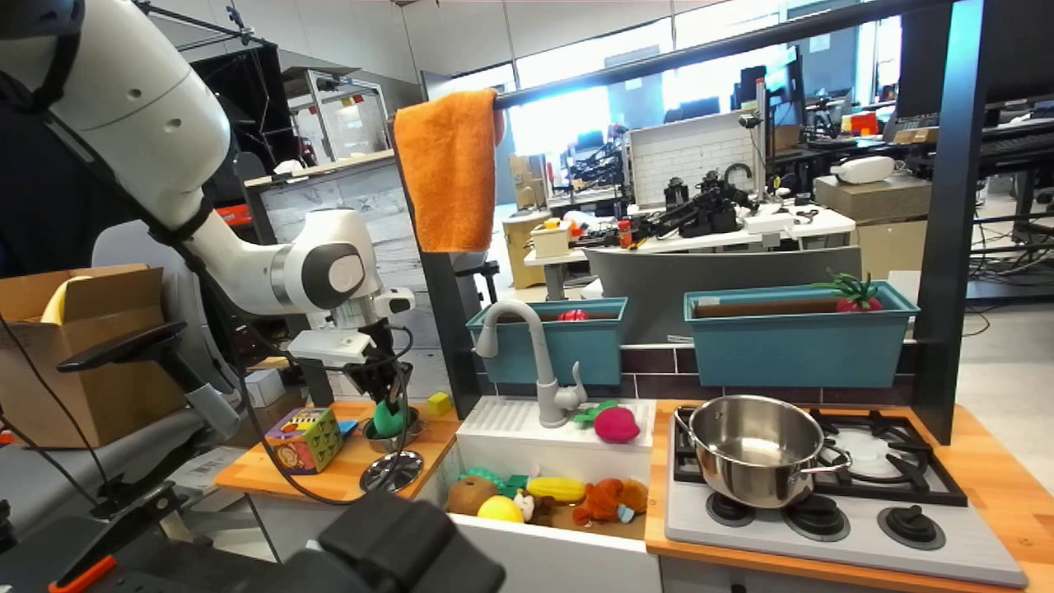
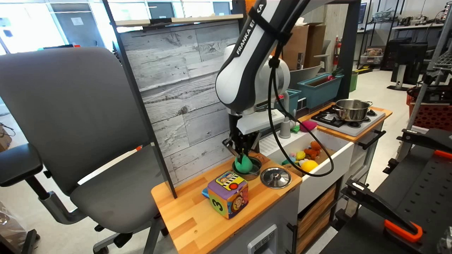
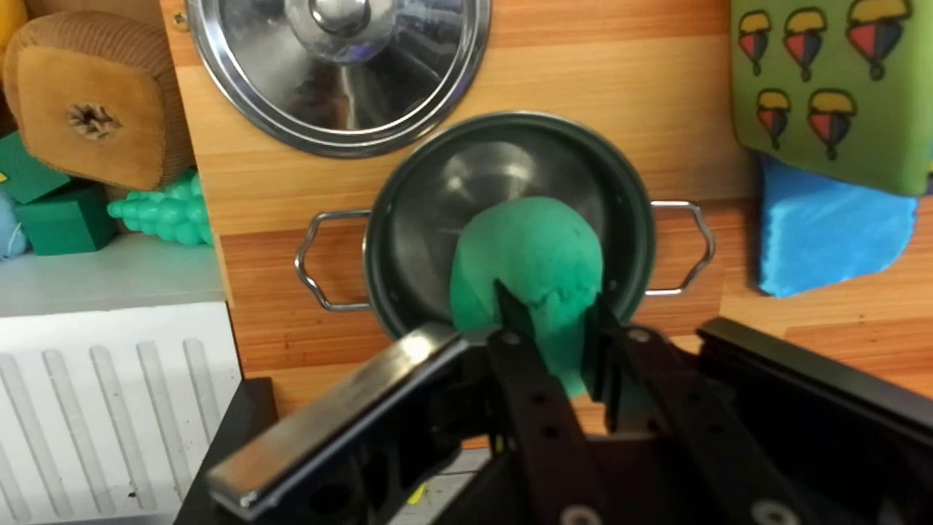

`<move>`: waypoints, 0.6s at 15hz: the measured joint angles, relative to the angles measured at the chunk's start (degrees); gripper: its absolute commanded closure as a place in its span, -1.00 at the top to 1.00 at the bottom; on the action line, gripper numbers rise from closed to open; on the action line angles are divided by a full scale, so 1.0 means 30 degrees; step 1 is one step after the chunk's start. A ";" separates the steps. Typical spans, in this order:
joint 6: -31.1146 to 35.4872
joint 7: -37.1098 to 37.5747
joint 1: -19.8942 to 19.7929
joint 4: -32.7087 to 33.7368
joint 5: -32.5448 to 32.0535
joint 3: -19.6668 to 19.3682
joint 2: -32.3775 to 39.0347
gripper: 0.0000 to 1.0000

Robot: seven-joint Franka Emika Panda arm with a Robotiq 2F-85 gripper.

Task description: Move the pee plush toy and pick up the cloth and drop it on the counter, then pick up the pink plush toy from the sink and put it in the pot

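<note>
So the hand (image 3: 550,299) is pinched nearly closed on the narrow end of the green plush toy (image 3: 528,240), inside the small bowl (image 3: 430,219); can't tell if it touches bottom. The lid (image 3: 346,84) is just beside the bowl, by the edge of the desk (image 2: 197,225) that meets the sink (image 1: 593,568), with the toy cube (image 2: 228,195) nearby. Past the cube, on its wall side, there's a blue cloth on the wood. Wrist view shows a gap in the bowl on the toy's lid side. An exterior view gets the orange cloth (image 1: 449,177) hanging in full off the bar (image 1: 700,53); both exterior views show the pink plush toy (image 1: 617,424) on the sink's back ledge and the pot (image 1: 753,461) on the stove (image 1: 860,543).
</note>
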 measured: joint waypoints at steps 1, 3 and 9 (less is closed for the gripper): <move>0.0000 0.0012 0.0068 -0.0198 0.0000 0.0001 -0.0205 -0.90; 0.0009 0.0036 0.0257 -0.0597 0.0000 0.0004 -0.0661 -0.90; 0.0155 0.0115 0.0935 -0.1563 -0.0342 0.0007 -0.1978 -0.90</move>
